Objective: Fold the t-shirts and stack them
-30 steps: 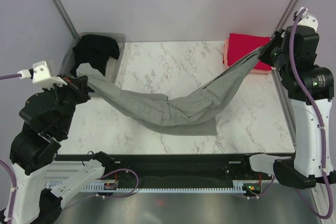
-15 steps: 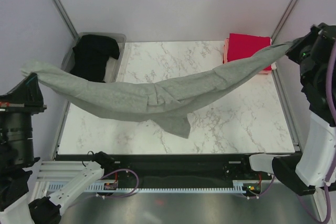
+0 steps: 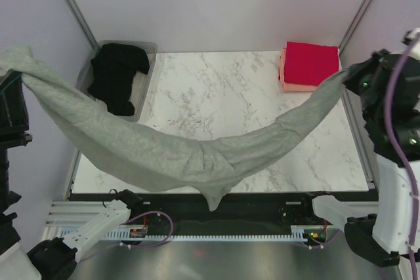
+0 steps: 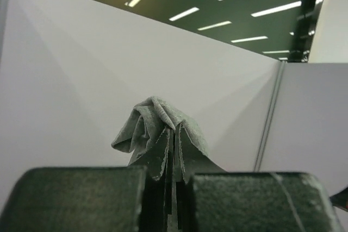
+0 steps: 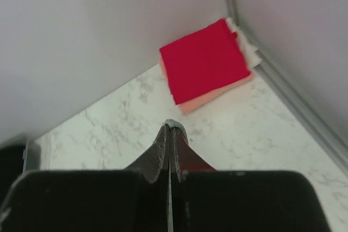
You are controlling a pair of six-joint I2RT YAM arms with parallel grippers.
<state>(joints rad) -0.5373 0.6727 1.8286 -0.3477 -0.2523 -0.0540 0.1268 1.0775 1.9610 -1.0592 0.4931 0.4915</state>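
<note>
The heather-grey t-shirt (image 3: 177,159) hangs in a long sagging band in the air between both arms, its lowest part over the table's front edge. My left gripper (image 3: 14,70) is raised high at the far left, shut on one end of it (image 4: 160,129). My right gripper (image 3: 351,73) at the right is shut on the other end (image 5: 171,134). The red t-shirt (image 3: 310,62) lies folded square on the salmon-pink one (image 3: 295,85) at the back right, also in the right wrist view (image 5: 204,61). The black t-shirt (image 3: 118,73) lies crumpled in the bin.
A clear plastic bin (image 3: 147,50) stands at the table's back left corner. The marble table top (image 3: 216,96) lies under the hanging shirt. Grey walls and metal posts (image 3: 72,8) close in the back and sides.
Both arms have spread apart; the grey shirt came up off the table. My left gripper rose further at the far left, and the shirt's middle now sags toward the front edge.
</note>
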